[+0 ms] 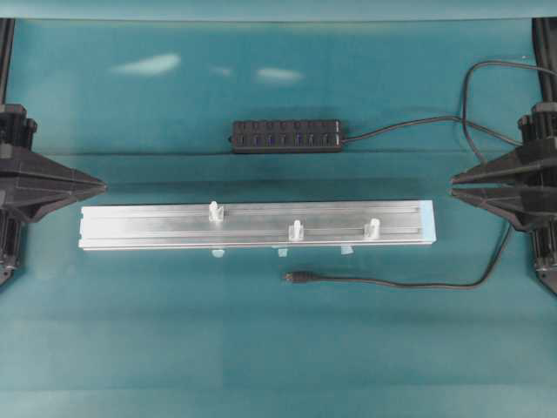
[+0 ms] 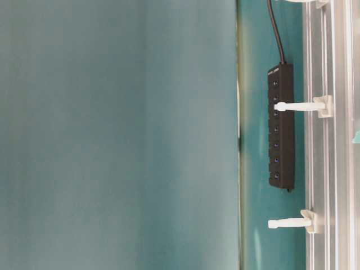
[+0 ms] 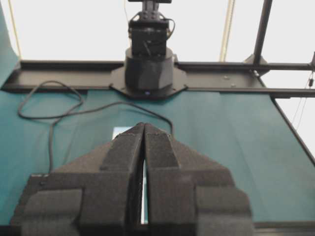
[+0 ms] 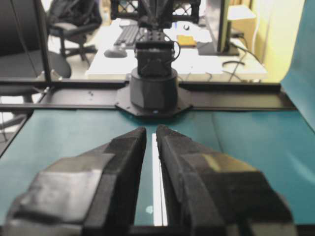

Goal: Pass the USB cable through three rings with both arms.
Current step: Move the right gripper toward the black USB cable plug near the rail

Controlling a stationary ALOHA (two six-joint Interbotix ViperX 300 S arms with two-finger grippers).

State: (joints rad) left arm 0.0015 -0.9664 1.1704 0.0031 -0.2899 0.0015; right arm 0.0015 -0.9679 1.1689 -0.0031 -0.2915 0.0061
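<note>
Teal cloth (image 1: 278, 348) covers the table, a silver rail (image 1: 174, 228) lying across it with three rings (image 1: 297, 230) upright on top. The left gripper (image 1: 103, 185), closed, and right gripper (image 1: 453, 185), slightly open, sit empty, off the rail's ends. The USB cable (image 1: 392, 283) lies just beside the rail's near edge, behind which is a black hub (image 1: 287, 136).

We see this view turned on its side, with teal backdrop filling the left. At the right edge runs the silver aluminium rail (image 2: 329, 169), its grooves vertical in the picture. Two whitish rings (image 2: 298, 106) (image 2: 289, 223) stick out leftward from it, well apart. Beyond them lies the black multi-port hub (image 2: 281, 126), its black cable (image 2: 275, 31) leaving from its upper end.
</note>
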